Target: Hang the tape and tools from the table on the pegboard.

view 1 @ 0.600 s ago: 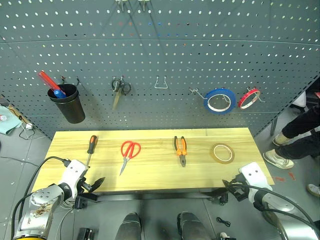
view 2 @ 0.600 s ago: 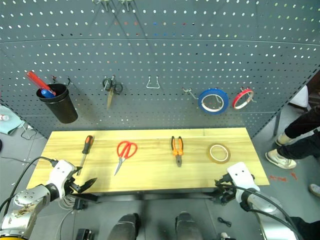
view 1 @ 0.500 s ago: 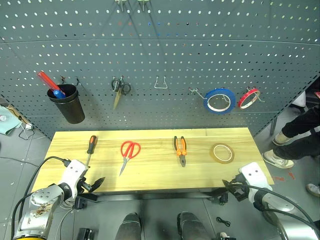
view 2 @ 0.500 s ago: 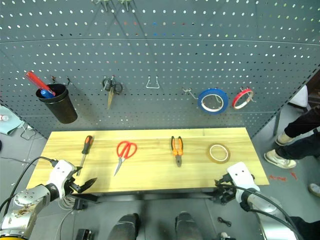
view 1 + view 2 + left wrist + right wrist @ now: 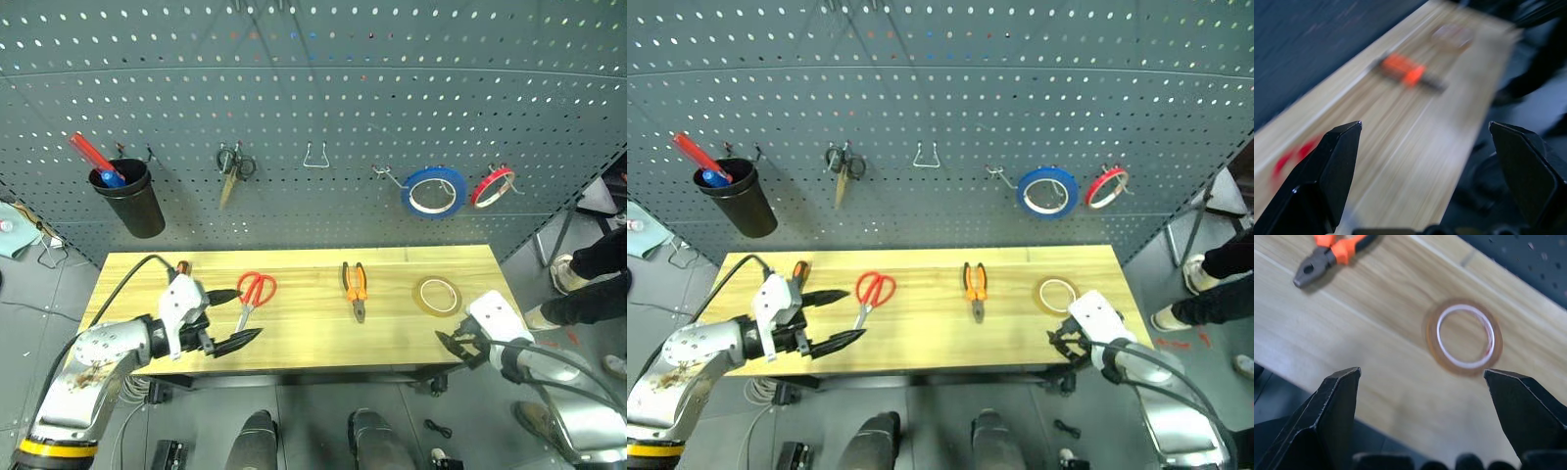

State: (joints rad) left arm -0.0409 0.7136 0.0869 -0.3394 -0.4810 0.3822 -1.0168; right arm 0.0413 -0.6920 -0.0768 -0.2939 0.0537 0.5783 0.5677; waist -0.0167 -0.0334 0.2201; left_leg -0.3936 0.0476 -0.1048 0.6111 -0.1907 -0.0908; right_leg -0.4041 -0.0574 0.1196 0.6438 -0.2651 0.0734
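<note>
1. Tape (image 5: pixel 437 295) is lying flat on the table (image 5: pixel 304 343), near the right end and well apart from the pegboard (image 5: pixel 323 98); nothing is touching it.
2. Pliers (image 5: pixel 355 288) are lying mid-table, handles toward the back edge, jaws toward the front.
3. Red-handled scissors (image 5: pixel 251 297) are lying left of the pliers, blades pointing to the front edge.
4. Screwdriver (image 5: pixel 799 271) is lying near the left end, mostly hidden behind the left arm.
5. Left gripper (image 5: pixel 231 318) is hovering over the left part of the table, fingers spread wide and holding nothing, tips just beside the scissors.
6. Right gripper (image 5: pixel 457 345) is hanging at the front edge near the right corner, fingers spread wide and empty, with the tape lying beyond them.
</note>
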